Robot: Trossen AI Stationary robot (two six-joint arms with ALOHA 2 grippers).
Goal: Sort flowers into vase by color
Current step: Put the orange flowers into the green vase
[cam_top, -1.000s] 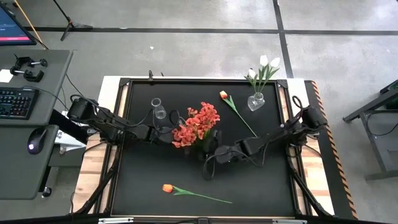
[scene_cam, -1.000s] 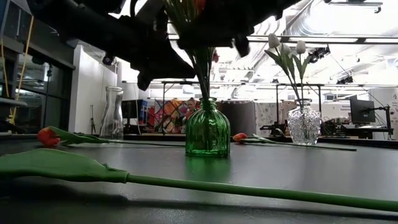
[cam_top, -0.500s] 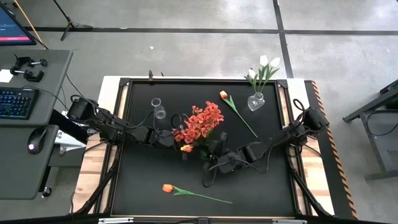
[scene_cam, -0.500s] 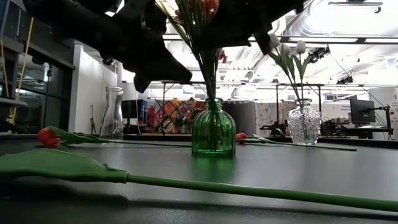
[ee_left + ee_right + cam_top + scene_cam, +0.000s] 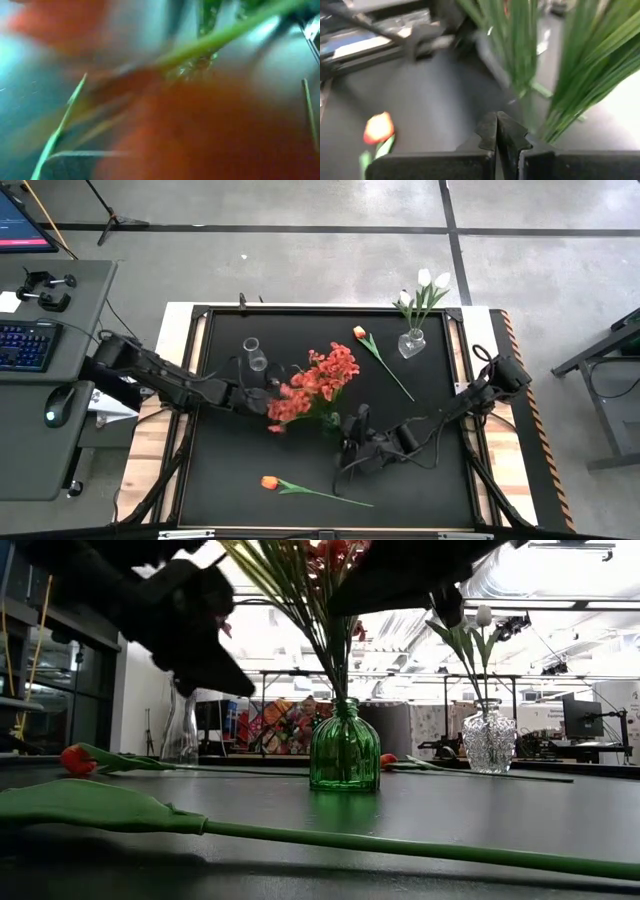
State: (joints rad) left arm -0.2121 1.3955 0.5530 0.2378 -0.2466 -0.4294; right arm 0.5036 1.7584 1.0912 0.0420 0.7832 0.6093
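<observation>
A green glass vase (image 5: 345,750) stands mid-table and holds the bushy red-orange blossoms (image 5: 315,380), whose stems fan out above its neck. My left gripper (image 5: 258,402) is shut at the left edge of the blossom cluster; its wrist view is filled with blurred red petals and green stems. My right gripper (image 5: 497,131) is shut just right of the vase (image 5: 330,421), with the stems close in front of it. White tulips (image 5: 425,290) stand in a clear vase (image 5: 411,343). Three orange tulips (image 5: 268,482), (image 5: 359,333) lie on the mat. My left gripper is up against the red-orange blossoms (image 5: 200,125), but petals fill its wrist view and hide the fingers, so I cannot tell whether it touches or holds them. My right gripper has its shut fingertips close to the green stems (image 5: 520,55); I cannot tell whether they touch.
An empty clear vase (image 5: 256,355) stands at the far left of the black mat (image 5: 230,470), just beyond my left arm. One orange tulip's long stem (image 5: 300,835) runs along the near edge. A desk with a keyboard (image 5: 25,345) stands left of the table.
My left gripper has drawn back toward the table's left edge, and the blossom cluster now leans and spreads farther left. My right gripper has swung toward the near edge and rolled. The green vase has slid a little along the table.
</observation>
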